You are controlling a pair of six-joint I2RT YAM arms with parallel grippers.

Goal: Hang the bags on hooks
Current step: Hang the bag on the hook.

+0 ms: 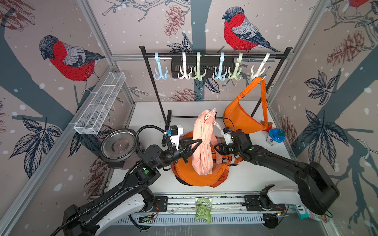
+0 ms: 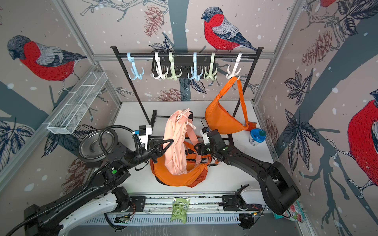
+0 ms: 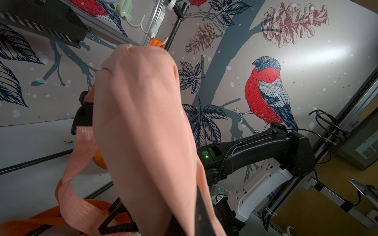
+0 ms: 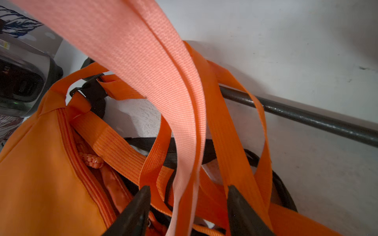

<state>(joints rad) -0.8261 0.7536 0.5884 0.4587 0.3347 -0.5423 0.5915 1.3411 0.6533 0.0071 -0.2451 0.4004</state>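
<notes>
A pale pink bag (image 1: 202, 143) (image 2: 177, 143) hangs lifted above the table, and my left gripper (image 1: 199, 141) (image 2: 172, 141) is shut on its cloth. In the left wrist view the bag (image 3: 143, 122) covers most of that gripper (image 3: 184, 220). My right gripper (image 1: 216, 148) (image 2: 196, 147) (image 4: 188, 187) stands open at the bag's right side, with the pink strap (image 4: 163, 71) running between its fingers. The black rail (image 1: 214, 55) carries several pastel hooks, such as a blue one (image 1: 160, 71) and a green one (image 1: 198, 71).
An orange bag (image 1: 204, 177) (image 4: 41, 163) lies under the pink one. Another orange bag (image 1: 239, 118) hangs from the white hook (image 1: 258, 70). A metal lid (image 1: 118, 145), a wire basket (image 1: 100, 104), a blue-lidded cup (image 1: 275, 137), a green packet (image 1: 203, 210) and the rack's base bar (image 4: 306, 116) are around.
</notes>
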